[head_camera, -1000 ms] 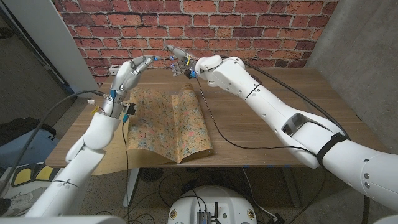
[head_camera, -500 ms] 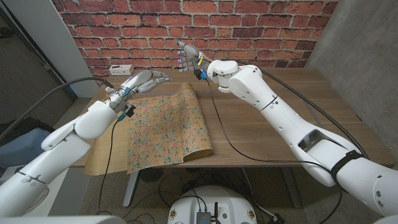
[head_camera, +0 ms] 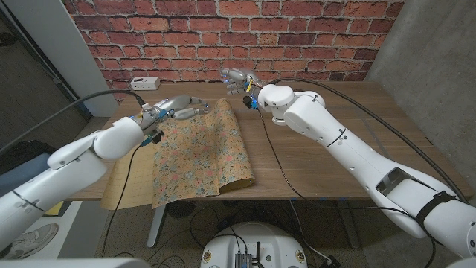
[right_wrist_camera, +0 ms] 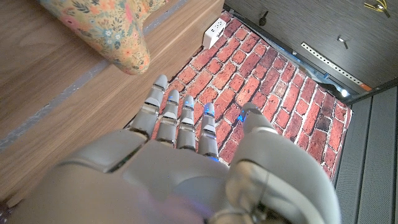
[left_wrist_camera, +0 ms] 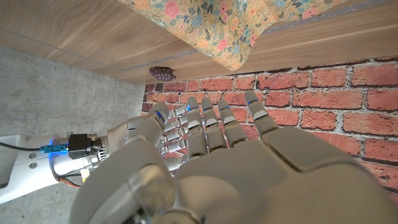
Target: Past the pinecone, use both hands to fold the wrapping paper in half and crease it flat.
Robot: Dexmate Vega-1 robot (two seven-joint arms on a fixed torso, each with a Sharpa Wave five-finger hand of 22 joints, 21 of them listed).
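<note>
Overhead, from the head view, I saw the wrapping paper [head_camera: 201,152] lying folded on the counter [head_camera: 320,156], its right edge humped up in a soft fold. My left hand [head_camera: 175,108] hovered over the paper's far left corner, released, fingers stretched out and holding nothing. My right hand [head_camera: 238,77] hung beyond the paper's far end, near the brick wall [head_camera: 223,30], also released.

In the left wrist view, the pinecone [left_wrist_camera: 163,73] sat at the counter's edge by the wall, beyond the paper's corner [left_wrist_camera: 239,37].

In the right wrist view, my right hand's fingers [right_wrist_camera: 177,121] were spread, near the paper's rolled fold [right_wrist_camera: 118,37] and a white power strip [right_wrist_camera: 214,32].
</note>
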